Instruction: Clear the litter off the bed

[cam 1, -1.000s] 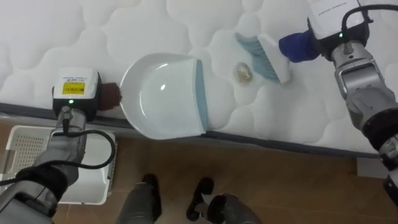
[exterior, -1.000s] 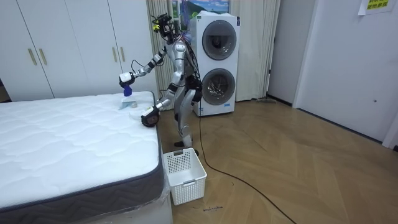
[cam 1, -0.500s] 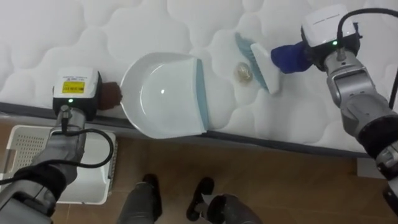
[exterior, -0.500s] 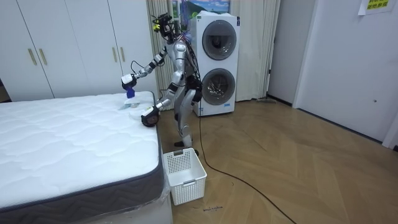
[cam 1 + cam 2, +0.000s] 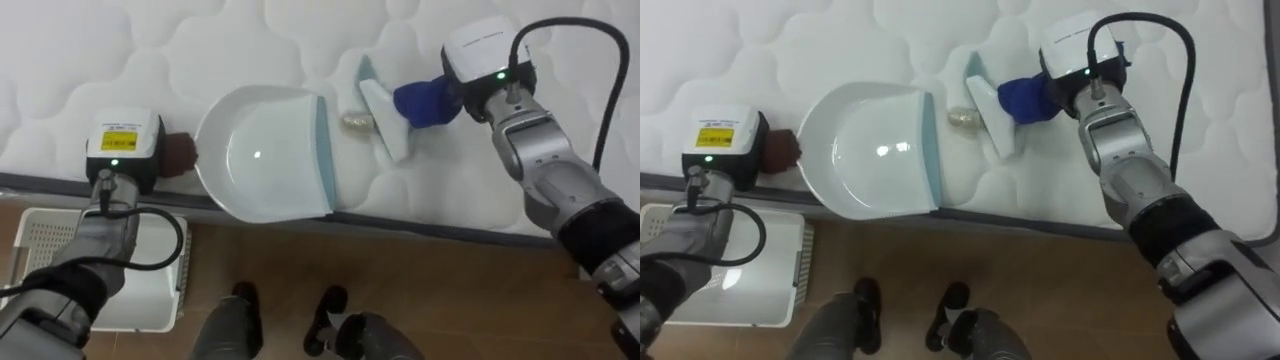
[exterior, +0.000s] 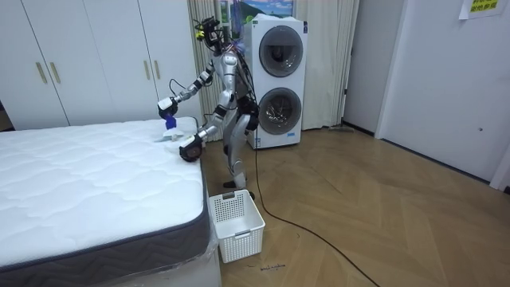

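- White quilted mattress (image 5: 200, 40) on the bed; the robot stands at its corner on the wooden floor (image 5: 450, 290), stacked washer and dryer (image 6: 277, 80) behind it.
- Pale blue-white dustpan (image 5: 265, 155) lies flat at the bed's near edge, partly overhanging it, open lip facing the robot's right.
- Left robot hand (image 5: 122, 148) sits at the dustpan's brown handle (image 5: 178, 152). It is closed around the handle.
- Right robot hand (image 5: 480, 60) is closed around the blue handle of a brush (image 5: 385, 115). White brush head is tilted, pale teal bristles pointing toward the dustpan.
- Small crumpled yellowish scrap (image 5: 354, 120) lies on the mattress between the bristles and the dustpan lip, just beside both; contact with either can't be told.
- White slotted basket (image 5: 40, 240) is on the floor by the bed, below the left arm.
- Room view: both arms reach over the bed corner, the right one raised higher than the left; white wardrobe doors (image 6: 80, 56) behind the bed.
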Controlling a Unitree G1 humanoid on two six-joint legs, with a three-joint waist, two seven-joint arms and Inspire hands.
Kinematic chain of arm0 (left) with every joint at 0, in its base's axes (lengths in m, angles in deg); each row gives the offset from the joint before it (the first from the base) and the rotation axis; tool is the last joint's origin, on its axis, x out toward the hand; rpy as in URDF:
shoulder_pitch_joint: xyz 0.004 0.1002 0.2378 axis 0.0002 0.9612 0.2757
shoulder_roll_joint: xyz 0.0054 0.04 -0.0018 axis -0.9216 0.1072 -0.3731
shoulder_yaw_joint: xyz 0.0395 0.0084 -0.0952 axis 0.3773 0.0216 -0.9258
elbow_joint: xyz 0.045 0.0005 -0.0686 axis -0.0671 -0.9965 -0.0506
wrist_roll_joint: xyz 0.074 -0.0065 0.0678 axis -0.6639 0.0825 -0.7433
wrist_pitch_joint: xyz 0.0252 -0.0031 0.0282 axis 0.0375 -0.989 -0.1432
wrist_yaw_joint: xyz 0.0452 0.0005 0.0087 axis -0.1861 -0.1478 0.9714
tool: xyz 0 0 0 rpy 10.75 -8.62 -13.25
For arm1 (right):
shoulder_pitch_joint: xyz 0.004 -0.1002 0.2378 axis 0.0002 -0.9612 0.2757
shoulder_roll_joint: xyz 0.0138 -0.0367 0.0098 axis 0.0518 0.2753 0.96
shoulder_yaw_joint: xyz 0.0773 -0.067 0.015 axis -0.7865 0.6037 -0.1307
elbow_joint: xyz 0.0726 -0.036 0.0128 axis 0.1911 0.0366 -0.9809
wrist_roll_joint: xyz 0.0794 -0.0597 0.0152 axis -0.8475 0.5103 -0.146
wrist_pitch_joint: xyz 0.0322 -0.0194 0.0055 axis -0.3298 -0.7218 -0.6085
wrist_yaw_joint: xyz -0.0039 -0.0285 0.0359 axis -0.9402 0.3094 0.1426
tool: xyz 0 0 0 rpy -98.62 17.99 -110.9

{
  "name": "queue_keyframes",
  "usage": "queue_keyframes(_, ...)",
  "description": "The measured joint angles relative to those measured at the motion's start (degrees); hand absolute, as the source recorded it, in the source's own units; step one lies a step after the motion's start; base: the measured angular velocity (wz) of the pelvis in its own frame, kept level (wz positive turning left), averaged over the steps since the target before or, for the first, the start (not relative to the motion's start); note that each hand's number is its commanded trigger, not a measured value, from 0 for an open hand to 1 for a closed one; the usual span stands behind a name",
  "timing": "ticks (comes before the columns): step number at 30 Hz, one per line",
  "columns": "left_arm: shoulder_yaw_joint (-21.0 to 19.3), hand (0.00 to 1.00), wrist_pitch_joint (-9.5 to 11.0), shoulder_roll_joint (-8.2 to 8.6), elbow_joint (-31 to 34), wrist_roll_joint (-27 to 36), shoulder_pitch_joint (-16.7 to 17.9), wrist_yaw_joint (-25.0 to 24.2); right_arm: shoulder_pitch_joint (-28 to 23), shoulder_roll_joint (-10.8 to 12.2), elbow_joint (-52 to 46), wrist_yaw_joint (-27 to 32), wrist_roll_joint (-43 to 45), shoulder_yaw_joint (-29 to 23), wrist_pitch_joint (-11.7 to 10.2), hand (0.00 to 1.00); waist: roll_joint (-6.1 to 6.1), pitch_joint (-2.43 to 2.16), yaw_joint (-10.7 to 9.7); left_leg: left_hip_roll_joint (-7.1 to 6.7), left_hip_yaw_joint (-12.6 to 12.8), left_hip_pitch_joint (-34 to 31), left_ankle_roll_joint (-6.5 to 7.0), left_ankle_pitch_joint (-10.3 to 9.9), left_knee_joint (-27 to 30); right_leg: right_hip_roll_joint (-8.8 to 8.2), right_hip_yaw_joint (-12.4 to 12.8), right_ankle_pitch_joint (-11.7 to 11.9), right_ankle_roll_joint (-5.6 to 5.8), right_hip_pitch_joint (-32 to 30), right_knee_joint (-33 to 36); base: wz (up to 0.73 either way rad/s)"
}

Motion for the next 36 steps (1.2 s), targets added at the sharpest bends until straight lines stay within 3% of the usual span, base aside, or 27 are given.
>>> queue_keyframes(5,-0.13,1.00,-0.65,-0.18,0.00,-0.08,0.08,0.18,-1.13,1.28,-2.83,-3.90,-5.91,-0.05,-0.19,1.00,0.03,-0.04,0.09,0.09,0.20,0.02,-0.06,0.04,0.07,0.18,0.23,-0.08,-0.12,-0.17,0.03,-0.01)
queue_keyframes(12,0.17,1.00,-1.02,-0.05,0.00,-2.63,0.14,0.20,-1.12,2.50,-3.70,-8.15,-11.17,-0.53,-1.00,1.00,0.88,-0.64,-0.14,-0.08,0.28,0.52,-0.06,0.10,0.02,-0.14,0.34,-0.06,-0.12,0.14,0.33,0.00)
queue_keyframes(16,0.35,1.00,-1.23,0.35,-1.42,-2.61,0.33,0.39,-1.10,5.32,-4.70,-10.22,-14.60,-0.54,-1.99,1.00,0.96,-0.68,-0.46,-0.13,0.53,1.17,-0.10,0.11,-0.05,-0.25,0.68,-0.13,-0.24,0.23,1.19,0.00)
queue_keyframes(19,0.12,1.00,-1.61,1.28,-2.83,-2.54,0.33,0.67,-1.09,7.23,-4.69,-12.54,-19.78,-0.80,-3.79,1.00,1.06,-0.70,-0.48,-0.45,0.48,1.20,-0.13,0.13,0.09,-0.91,0.56,-0.50,-0.48,0.02,2.16,0.06)
queue_keyframes(21,-0.31,1.00,-1.59,2.83,-3.42,-2.61,0.34,0.88,-1.24,8.63,-4.67,-14.43,-24.47,-0.99,-5.93,1.00,1.66,-0.70,-0.62,-1.14,0.08,1.02,0.06,0.29,0.11,-1.89,0.11,-1.20,-0.23,0.02,2.60,0.17)
queue_keyframes(24,-0.29,1.00,-1.61,3.79,-3.45,-3.85,0.44,1.22,-1.36,8.96,-4.45,-15.80,-31.33,-1.16,-8.31,1.00,1.80,-0.70,-0.58,-2.07,0.03,1.06,0.31,0.41,0.18,-3.34,-0.25,-2.22,0.08,-0.15,4.07,0.18)
queue_keyframes(30,-0.30,1.00,-1.66,4.15,-3.45,-3.84,1.22,1.77,-2.31,9.06,-3.91,-17.44,-41.72,-1.53,-8.76,1.00,1.88,-0.73,-0.43,-2.06,0.00,1.04,0.35,0.43,0.22,-3.15,-0.03,-2.26,0.13,-0.11,4.11,0.02)
queue_keyframes(36,-0.34,1.00,-2.63,5.02,-3.45,-3.86,1.65,1.92,-2.90,9.09,-3.79,-18.44,-44.10,-1.72,-8.76,1.00,2.55,-1.09,-0.55,-2.00,0.00,1.07,0.35,0.43,0.52,-3.26,-0.02,-2.36,0.02,-0.08,4.45,0.00)
